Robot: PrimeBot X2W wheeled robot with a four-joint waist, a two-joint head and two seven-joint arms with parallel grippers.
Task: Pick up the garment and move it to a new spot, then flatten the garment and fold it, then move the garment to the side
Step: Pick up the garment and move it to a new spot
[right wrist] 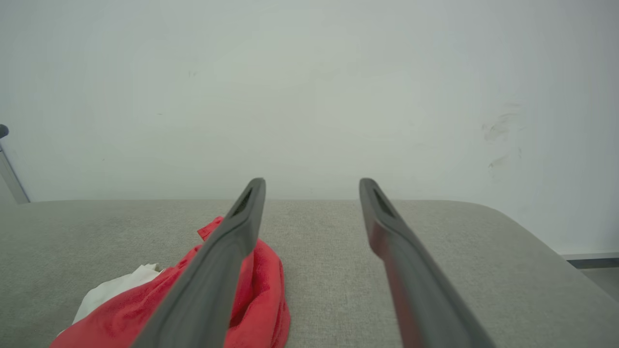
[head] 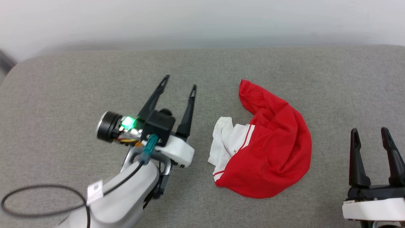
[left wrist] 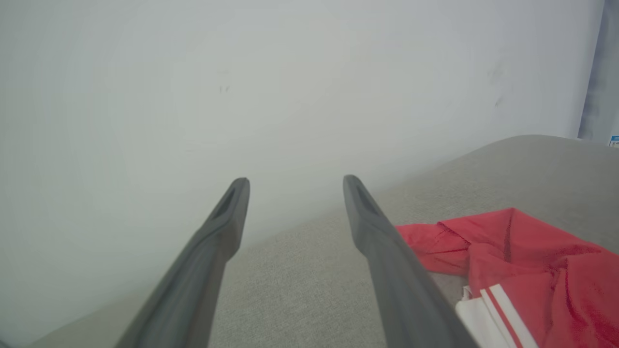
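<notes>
Now the left gripper (head: 179, 83), spread wide and empty, hovers just left of the garment (head: 272, 152), which lies bunched on the grey cushion (head: 63, 95). Flattening probably wants single-layer pinches: its white end drawn leftward, its red edge rightward by the right gripper (head: 369, 131), likewise released, near right.

garment (head: 269, 152): on padded surface (head: 63, 95), right of centre | left gripper (head: 180, 81): left of garment, apart | right gripper (head: 369, 129): right of garment, apart | wall (head: 202, 19): behind surface
</notes>
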